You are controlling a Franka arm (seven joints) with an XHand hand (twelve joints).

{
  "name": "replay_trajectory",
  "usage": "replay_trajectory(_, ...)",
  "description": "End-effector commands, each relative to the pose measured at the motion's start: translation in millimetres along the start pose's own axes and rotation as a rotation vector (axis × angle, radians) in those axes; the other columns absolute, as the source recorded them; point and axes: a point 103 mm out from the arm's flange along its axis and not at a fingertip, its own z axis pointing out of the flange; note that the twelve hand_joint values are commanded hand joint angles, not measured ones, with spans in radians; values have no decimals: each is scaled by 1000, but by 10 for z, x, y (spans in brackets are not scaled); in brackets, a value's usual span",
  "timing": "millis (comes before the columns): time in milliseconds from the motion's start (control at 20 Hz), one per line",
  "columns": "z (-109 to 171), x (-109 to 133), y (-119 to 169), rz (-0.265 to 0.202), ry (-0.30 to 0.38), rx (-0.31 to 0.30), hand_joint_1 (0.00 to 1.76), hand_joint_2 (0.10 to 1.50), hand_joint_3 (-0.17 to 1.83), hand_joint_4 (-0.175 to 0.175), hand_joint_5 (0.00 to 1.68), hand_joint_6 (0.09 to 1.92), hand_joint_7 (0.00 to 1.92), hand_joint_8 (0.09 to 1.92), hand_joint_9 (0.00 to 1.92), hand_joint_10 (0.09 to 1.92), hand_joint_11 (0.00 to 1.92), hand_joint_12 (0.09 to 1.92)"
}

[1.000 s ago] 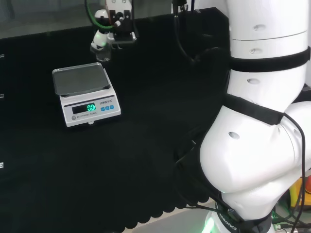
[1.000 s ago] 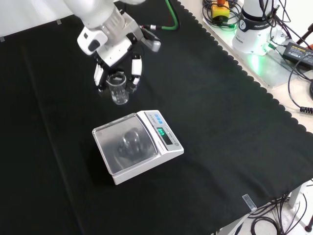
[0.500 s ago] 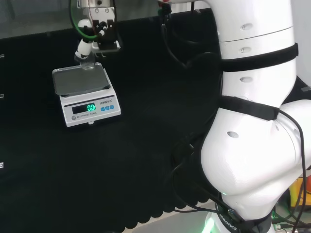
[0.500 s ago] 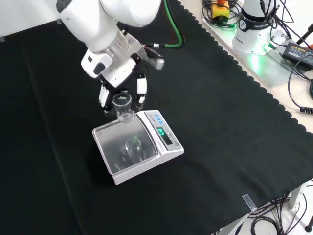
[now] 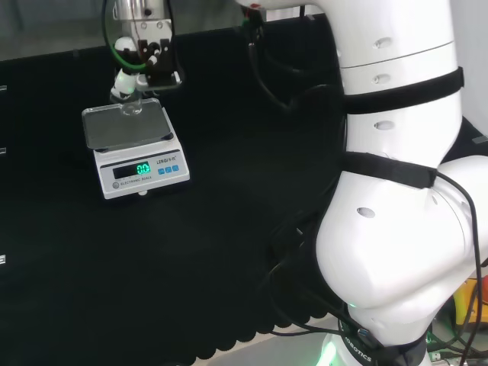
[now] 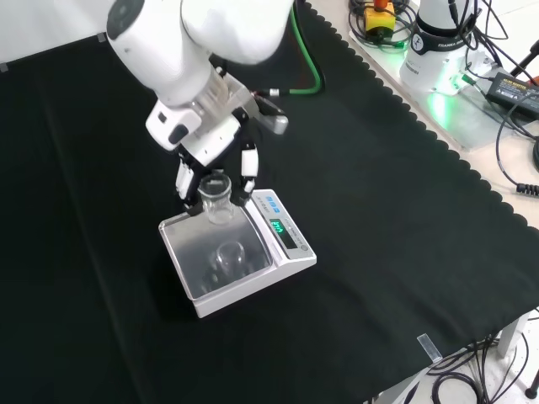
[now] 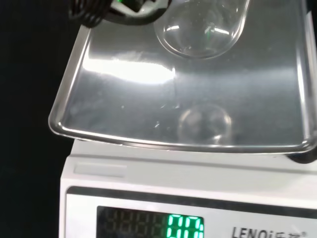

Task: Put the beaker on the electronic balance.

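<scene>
Hand: the black and white hand [image 6: 216,168] comes down from the white arm, its fingers [image 6: 248,165] curled round a small beaker on both sides, grasping it
Beaker: clear glass beaker [image 6: 216,199], round and straight-walled with a rounded rim, upright in the front view; it is held over the far edge of the balance's pan, and whether its base touches the pan I cannot tell; in the wrist view the beaker [image 7: 200,27] shows its round clear bottom above the pan
Balance: electronic balance [image 6: 290,252], a white boxy body with a sloped front panel carrying a lit green display and small blue buttons
Pan: square pan [image 7: 124,104] of shiny metal with rounded corners and a raised lip, faintly scratched, mirroring the beaker's round base
Bench: matte black cloth [image 6: 379,185] with a scalloped edge; in the head view the balance [image 5: 141,169] stands at the left, the hand [image 5: 141,53] above its far side
</scene>
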Motion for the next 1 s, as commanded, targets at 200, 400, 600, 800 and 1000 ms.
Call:
replay_trajectory(200,192,123,136,-15,-12,-21,1172,814,648,-175,580,898,934,985,1374,759,1508,661)
replay_trajectory(400,211,140,179,0,-16,-20,1173,813,649,-175,582,898,935,985,1382,761,1510,663)
replay_trajectory(600,261,177,359,23,-24,3,1175,812,650,-175,582,898,936,986,1392,760,1510,664)
replay_trajectory(800,343,197,477,30,-23,-3,1176,811,651,-175,582,898,936,986,1395,757,1510,665)
replay_trajectory(1000,356,174,496,35,-22,0,1177,810,652,-175,581,897,937,986,1397,754,1509,666)
